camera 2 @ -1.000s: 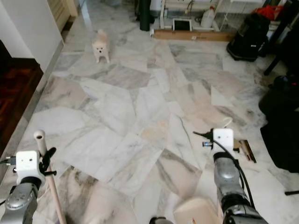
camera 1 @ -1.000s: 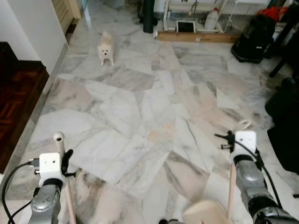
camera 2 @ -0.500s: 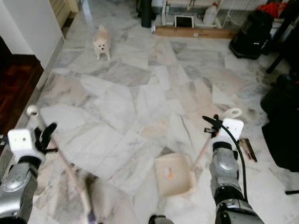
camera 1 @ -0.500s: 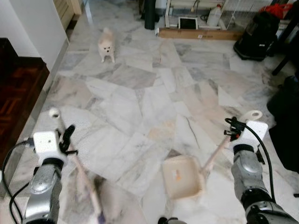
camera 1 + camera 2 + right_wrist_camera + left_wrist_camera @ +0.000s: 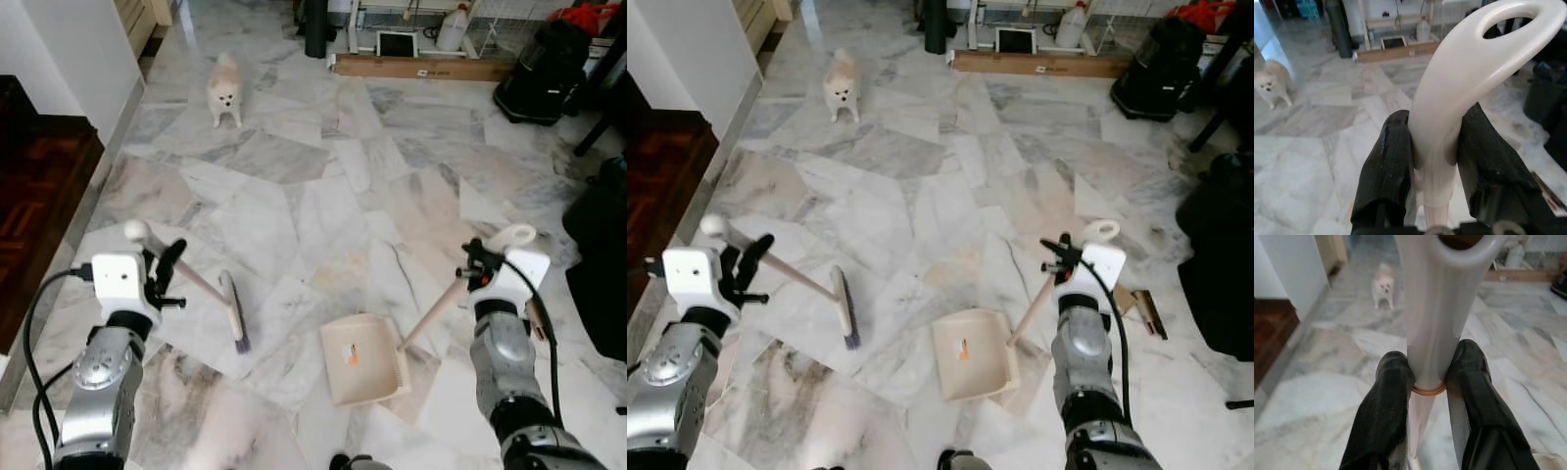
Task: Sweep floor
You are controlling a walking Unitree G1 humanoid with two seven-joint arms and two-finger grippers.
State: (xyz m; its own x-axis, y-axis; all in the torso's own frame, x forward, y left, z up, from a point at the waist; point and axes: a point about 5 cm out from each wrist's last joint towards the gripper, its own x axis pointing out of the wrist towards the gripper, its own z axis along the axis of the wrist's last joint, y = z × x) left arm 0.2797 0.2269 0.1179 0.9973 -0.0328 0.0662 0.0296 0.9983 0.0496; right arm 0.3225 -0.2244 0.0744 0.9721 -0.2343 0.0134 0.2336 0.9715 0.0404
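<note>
Holding a tool in each arm here: my left gripper (image 5: pixel 1426 382) has its jaws clamped on the pale long-handled broom (image 5: pixel 196 285), whose dark bristle head sits on the grey-white marble floor (image 5: pixel 323 186) just left of the beige plastic dustpan (image 5: pixel 365 360). My right gripper (image 5: pixel 1435 147) has its jaws tight round that dustpan's looped handle, pan flat on the floor. Small fluffy cream dog (image 5: pixel 224 91) stands well beyond the dustpan.
</note>
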